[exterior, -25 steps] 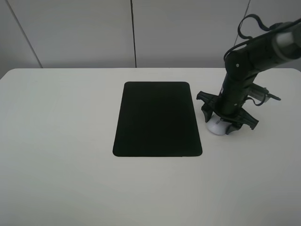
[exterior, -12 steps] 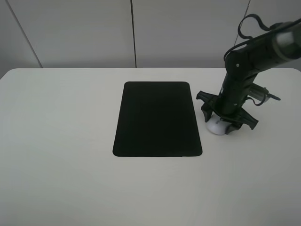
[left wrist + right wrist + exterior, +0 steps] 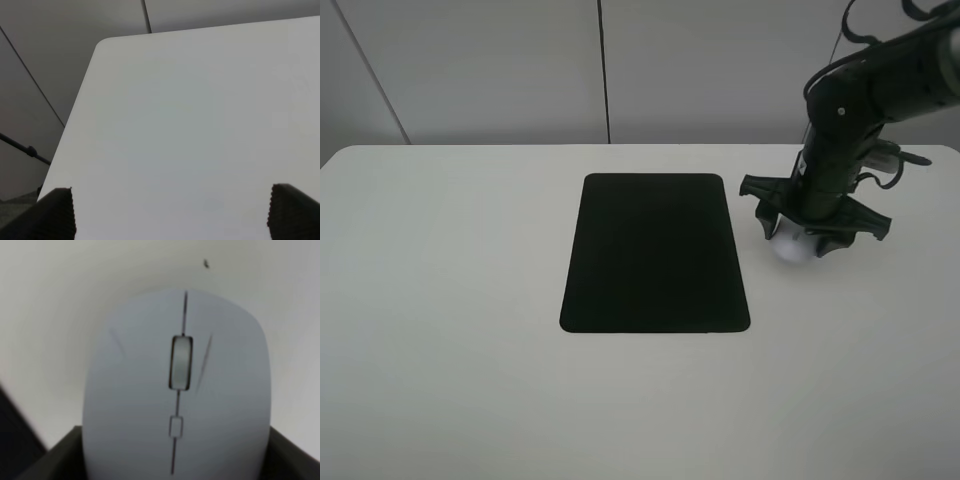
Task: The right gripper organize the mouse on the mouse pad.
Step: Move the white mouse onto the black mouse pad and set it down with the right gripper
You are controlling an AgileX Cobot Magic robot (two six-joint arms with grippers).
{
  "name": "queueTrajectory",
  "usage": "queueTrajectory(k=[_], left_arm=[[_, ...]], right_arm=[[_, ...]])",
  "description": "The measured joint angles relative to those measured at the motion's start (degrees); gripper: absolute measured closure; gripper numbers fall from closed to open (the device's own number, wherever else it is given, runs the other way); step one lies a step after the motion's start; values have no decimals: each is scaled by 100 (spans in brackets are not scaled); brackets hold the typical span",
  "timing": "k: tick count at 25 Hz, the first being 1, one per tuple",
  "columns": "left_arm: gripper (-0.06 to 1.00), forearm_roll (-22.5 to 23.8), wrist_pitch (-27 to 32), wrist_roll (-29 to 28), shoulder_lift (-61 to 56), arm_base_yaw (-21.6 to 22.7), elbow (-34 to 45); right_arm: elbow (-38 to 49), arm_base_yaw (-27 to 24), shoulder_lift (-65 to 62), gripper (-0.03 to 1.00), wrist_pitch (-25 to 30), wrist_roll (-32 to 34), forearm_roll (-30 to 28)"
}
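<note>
- Exterior high view: the right gripper (image 3: 810, 228) is clasping the mouse (image 3: 788, 249) and hiding most of it; only a white edge is peeking out under the claw.
- The mouse pad (image 3: 655, 252) is lying near the claw, not touching it.
- Right wrist view: the mouse (image 3: 175, 400) is filling the frame, blurred, with its rear cut off between dark fingers (image 3: 55, 455).

Soft, even light falls from above on the white table (image 3: 450, 300), which reads bright and faintly cream around the mouse pad (image 3: 655, 255). The mouse pad itself is a flat matte black with little detail. Right of the mouse pad, the right gripper (image 3: 798, 238) is nearly a silhouette, and the shadow under it is faint and edgeless. The high view is sharp. In the right wrist view the mouse (image 3: 176, 405) looms close, soft and out of focus, tinted bluish-grey. The left wrist view is dimmer and greyer, and the left gripper (image 3: 170, 215) shows only as dark, slightly soft fingertips (image 3: 56, 212).
</note>
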Motion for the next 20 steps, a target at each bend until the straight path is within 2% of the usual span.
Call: queueTrajectory(k=[9, 12, 20], left_arm=[[16, 0, 0, 0, 0, 0, 0], [16, 0, 0, 0, 0, 0, 0], [16, 0, 0, 0, 0, 0, 0]], right_arm=[[-612, 533, 5, 35, 85, -1391, 433], [-836, 639, 57, 35, 146, -1653, 531], [-2278, 1128, 1041, 35, 624, -2413, 800]])
